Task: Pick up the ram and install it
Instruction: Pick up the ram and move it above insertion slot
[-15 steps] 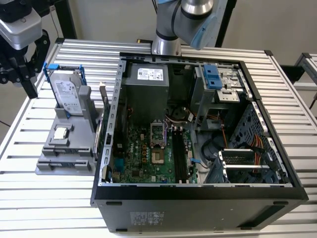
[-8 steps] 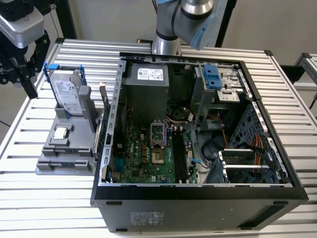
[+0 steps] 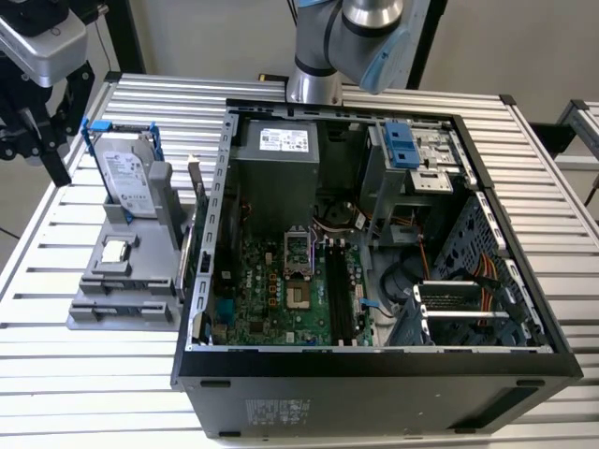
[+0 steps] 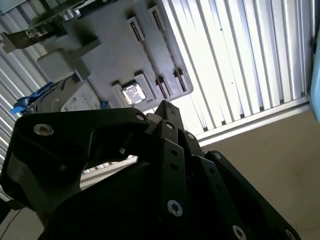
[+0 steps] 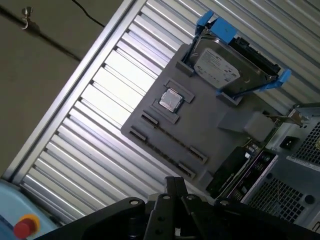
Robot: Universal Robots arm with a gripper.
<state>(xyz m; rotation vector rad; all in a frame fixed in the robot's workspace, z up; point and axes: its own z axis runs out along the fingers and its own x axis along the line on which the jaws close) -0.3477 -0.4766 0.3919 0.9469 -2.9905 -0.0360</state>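
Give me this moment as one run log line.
ram: dark blue-black circuit-board stick, ungrasped, at edge of grey plastic holder, beside open black computer case | gripper: exterior view's left, apart from ram

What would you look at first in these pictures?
The big open computer case in the middle of the exterior view, with its green motherboard showing. Next, on the exterior view's left, a silver hard drive in a blue bracket stands on a grey tray.

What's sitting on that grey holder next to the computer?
A hard drive in a blue bracket, a small square chip, and the dark ram along one edge. Anything beneath them is covered.
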